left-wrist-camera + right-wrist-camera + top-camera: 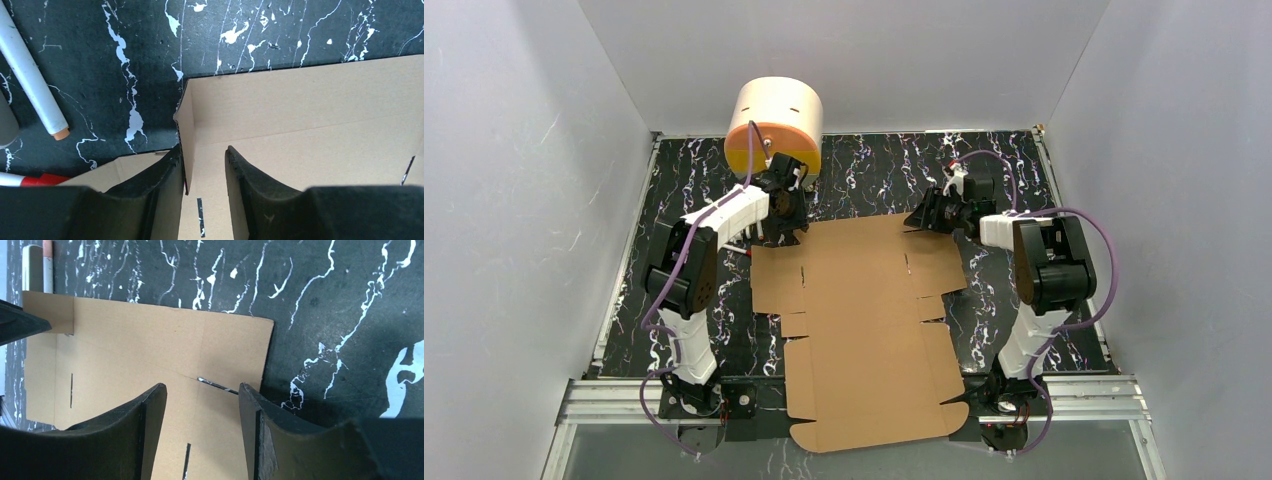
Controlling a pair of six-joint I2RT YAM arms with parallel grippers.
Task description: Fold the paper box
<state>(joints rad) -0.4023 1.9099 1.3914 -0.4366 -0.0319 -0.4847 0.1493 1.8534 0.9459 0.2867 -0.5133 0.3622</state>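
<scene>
1. Partly open, the left end effector straddles an upturned flap at the far left corner of the paper box. The flap sits close against one finger and apart from the other.
2. Mostly flat, the paper box lies mid-worktop between the arms.
3. Wider open, the right end effector hangs over the box's far right corner, holding nothing.

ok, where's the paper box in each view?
Top external: paper box lies flat in the centre, from between the arm bases to mid-table.
Left wrist: paper box, its far-left corner, fills the right half; one small flap stands upright at that corner.
Right wrist: paper box, its far-right corner, left and centre.
Shared landmark: the black marbled table bordering the box's far edge.
</scene>
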